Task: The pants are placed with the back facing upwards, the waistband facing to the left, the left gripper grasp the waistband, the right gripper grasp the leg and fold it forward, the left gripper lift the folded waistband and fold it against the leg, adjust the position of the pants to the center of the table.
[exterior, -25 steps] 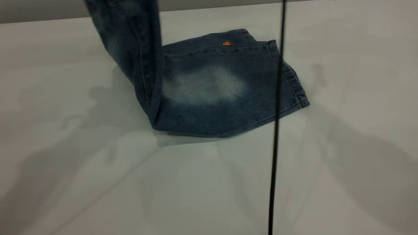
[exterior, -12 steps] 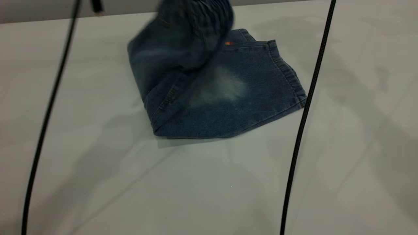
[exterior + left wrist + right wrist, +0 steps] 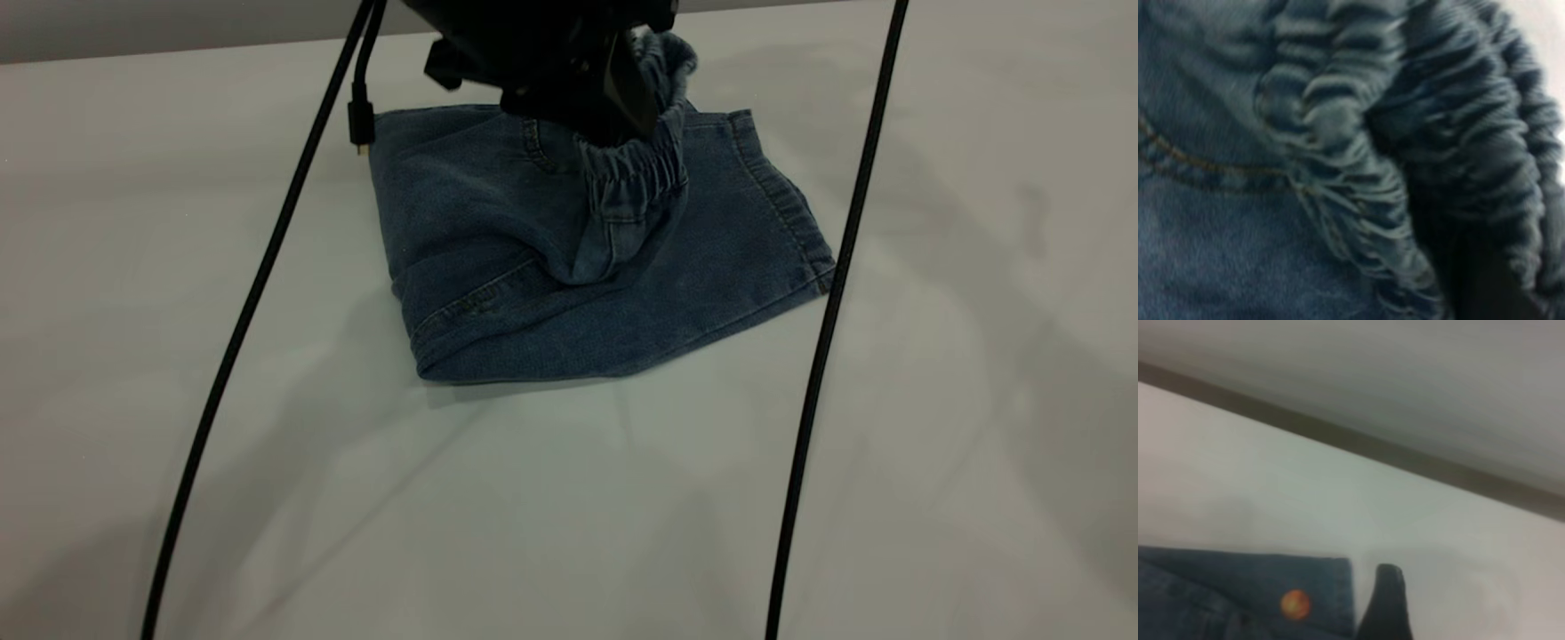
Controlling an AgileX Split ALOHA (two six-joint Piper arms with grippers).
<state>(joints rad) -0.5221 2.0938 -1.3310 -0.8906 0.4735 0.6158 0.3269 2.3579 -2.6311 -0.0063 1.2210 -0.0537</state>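
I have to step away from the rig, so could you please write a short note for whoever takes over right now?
Left gripper: over the pants, starting to open on the elastic waistband, which hangs bunched above the folded denim.
Right gripper: only one dark fingertip shows, beside the denim edge and its orange dot; open or shut unclear.
Done: legs folded; waistband carried across the pile.
Left: lay the waistband flat against the leg, release, then centre the pants on the table.

One pair of pants [image 3: 569,267] lies on one counter [image 3: 533,498]. Two black cables [image 3: 822,338] hang across the view. One gripper [image 3: 613,98] shows at 12 o'clock. One orange button [image 3: 1295,604] shows.
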